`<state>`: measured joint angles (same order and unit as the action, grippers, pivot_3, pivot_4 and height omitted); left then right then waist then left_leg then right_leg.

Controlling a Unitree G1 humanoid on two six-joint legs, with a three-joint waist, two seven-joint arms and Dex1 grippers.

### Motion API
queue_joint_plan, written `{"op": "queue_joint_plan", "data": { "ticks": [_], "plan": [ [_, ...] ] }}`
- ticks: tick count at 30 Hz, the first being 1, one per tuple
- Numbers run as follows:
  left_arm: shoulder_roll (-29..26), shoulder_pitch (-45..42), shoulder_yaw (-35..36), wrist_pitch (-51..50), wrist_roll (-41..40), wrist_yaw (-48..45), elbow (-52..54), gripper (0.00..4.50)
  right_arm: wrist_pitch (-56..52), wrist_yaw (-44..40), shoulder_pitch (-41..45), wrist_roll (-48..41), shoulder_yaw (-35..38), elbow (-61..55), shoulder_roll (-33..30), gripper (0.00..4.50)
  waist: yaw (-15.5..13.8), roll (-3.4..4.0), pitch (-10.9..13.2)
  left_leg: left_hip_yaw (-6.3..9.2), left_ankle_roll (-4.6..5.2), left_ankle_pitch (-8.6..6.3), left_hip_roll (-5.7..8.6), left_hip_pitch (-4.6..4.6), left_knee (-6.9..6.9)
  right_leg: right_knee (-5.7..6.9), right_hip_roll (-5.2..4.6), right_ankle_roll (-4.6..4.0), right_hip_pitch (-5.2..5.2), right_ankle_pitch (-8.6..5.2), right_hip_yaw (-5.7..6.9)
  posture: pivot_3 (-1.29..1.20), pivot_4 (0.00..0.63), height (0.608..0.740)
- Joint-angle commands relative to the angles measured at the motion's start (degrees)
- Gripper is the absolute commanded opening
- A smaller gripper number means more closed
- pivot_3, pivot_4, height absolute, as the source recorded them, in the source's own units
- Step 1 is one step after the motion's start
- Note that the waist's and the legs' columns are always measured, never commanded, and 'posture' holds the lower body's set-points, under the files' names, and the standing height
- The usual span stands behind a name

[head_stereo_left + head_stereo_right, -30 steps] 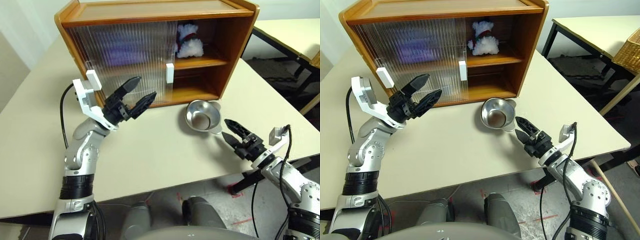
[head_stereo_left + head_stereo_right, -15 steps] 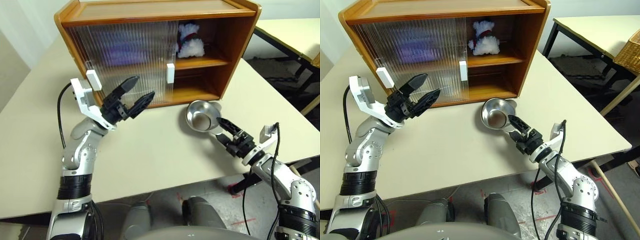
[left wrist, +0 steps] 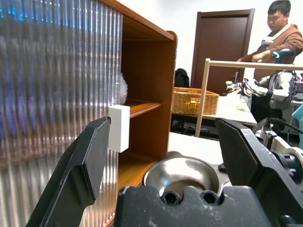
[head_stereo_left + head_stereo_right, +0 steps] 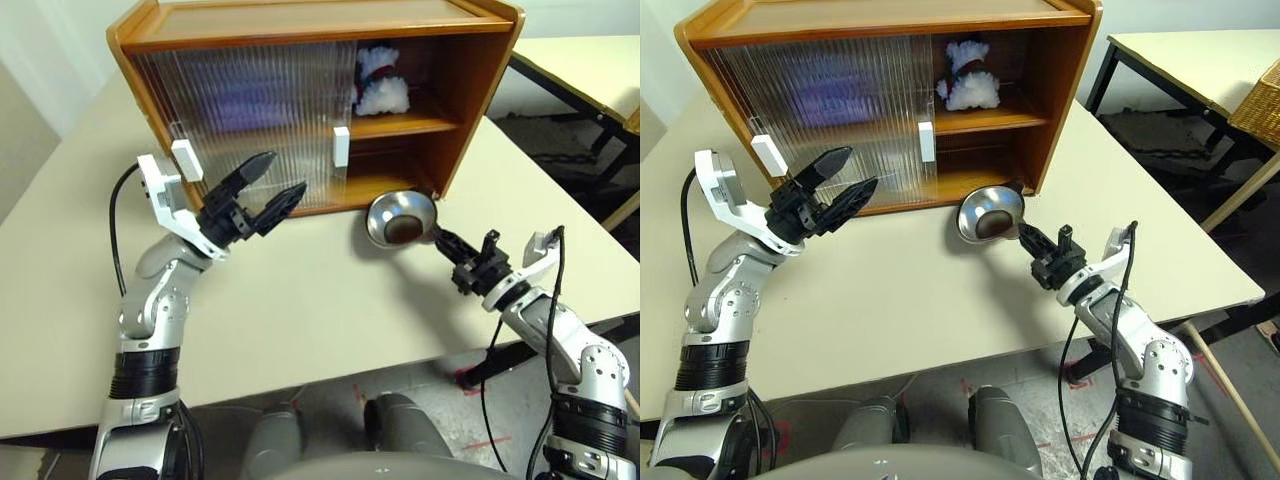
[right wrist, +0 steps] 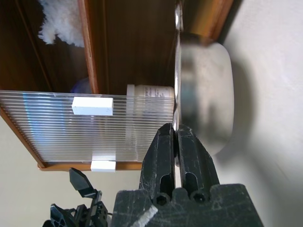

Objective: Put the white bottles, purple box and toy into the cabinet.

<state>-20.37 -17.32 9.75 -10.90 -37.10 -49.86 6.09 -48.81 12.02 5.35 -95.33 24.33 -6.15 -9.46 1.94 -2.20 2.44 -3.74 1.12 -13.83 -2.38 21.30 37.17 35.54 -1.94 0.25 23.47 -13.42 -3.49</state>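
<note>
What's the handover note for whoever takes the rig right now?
Left pincer: open, empty, hanging in front of the cabinet's sliding doors.
Right pincer: shut on the rim of the metal bowl, which is tilted up off the table by the open right side.
Toy: on the upper shelf.
One white bottle: inside on the lower level. A purple shape behind the ribbed doors is likely the box; second bottle can't be confirmed.
Left: check the contents; the bowl is not on the list.
</note>
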Motion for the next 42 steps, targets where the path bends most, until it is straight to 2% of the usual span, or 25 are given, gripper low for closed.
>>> {"op": "queue_joint_plan", "data": {
  "ticks": [1,10,25,34,42],
  "plan": [
    [-0.46,-0.73,0.38,-0.34,-0.49,0.2,0.24,4.5,2.34,1.44,0.6,-1.75,0.08,-1.15,0.09,0.02,-0.01,0.0,0.0,0.0,0.0,0.0,0.0,0.0,-0.01,0.0,0.0,0.02,0.0,0.01,0.0,0.1,0.0,0.74],
    [0.18,-0.69,0.0,-0.21,-0.33,0.3,0.25,4.5,3.6,-3.22,5.56,-3.5,1.9,3.99,-1.73,0.02,0.07,0.0,0.0,-0.01,0.0,0.0,0.02,0.0,-0.01,-0.01,0.0,0.16,0.0,0.07,-0.01,0.1,0.0,0.74],
    [-1.68,2.63,2.08,-1.66,-1.61,3.58,6.05,4.5,3.92,-28.87,24.48,16.0,2.77,42.13,-7.86,0.02,-0.53,0.01,0.0,0.02,0.02,0.01,0.29,0.0,-0.01,0.03,0.03,0.2,-0.01,0.1,0.0,0.2,0.0,0.74],
    [-1.64,6.39,3.28,-1.74,-1.89,6.25,10.14,4.5,7.93,-39.9,36.1,26.91,6.26,61.71,-8.7,0.02,-3.72,0.0,0.0,0.03,0.03,0.01,0.32,-0.01,0.03,0.04,0.04,0.22,0.01,0.12,0.04,0.26,0.0,0.74],
    [-1.69,8.41,3.79,-1.83,-2.09,8.14,12.8,4.5,14.37,-44.29,43.01,34.68,10.06,73.93,-9.33,0.02,-6.72,-0.01,-0.01,0.0,0.02,0.01,0.32,0.01,0.06,0.03,0.03,0.18,0.16,0.15,0.09,0.3,0.0,0.74]
  ]
}}
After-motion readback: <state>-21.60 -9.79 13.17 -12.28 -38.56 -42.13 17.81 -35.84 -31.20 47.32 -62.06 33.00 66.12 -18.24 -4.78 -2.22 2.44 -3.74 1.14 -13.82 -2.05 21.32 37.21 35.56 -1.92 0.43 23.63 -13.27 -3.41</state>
